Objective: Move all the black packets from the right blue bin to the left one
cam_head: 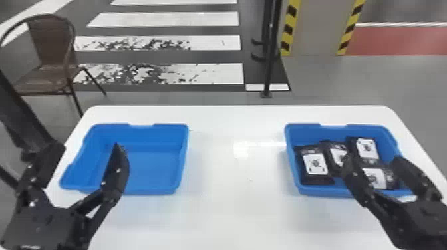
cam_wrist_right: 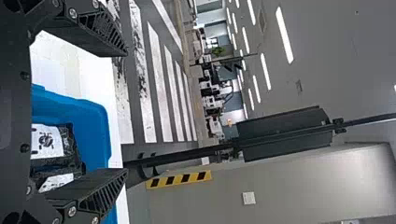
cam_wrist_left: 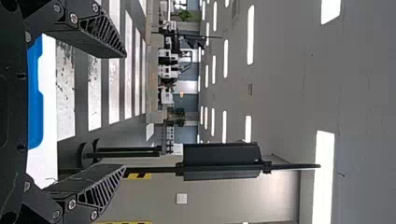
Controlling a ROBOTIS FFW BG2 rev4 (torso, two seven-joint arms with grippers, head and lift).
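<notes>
Crosswalk stripes (cam_head: 163, 19) and a brown chair (cam_head: 53, 43) sit out back, behind a white table (cam_head: 232, 206) with 2 blue bins on it. So the packets are in the right bin (cam_head: 304, 133), at least 4 showing, but the right gripper (cam_head: 372, 159) covers a fair bit in the head view: its inner finger cuts across a couple of them, and the low packet (cam_head: 375, 176) is partly blocked. Can't tell if that finger actually touches any. Right wrist view isn't much kinder, with 1 packet (cam_wrist_right: 49, 142) cut off by the gripper body and another (cam_wrist_right: 58, 181) tucked partly behind a finger. That gripper's 2 fingers are spread wide, holding nothing. Left gripper (cam_head: 87, 146) is wide open and empty too, its inner finger hiding some of the left bin (cam_head: 153, 169); whether it touches the bin, no idea.
</notes>
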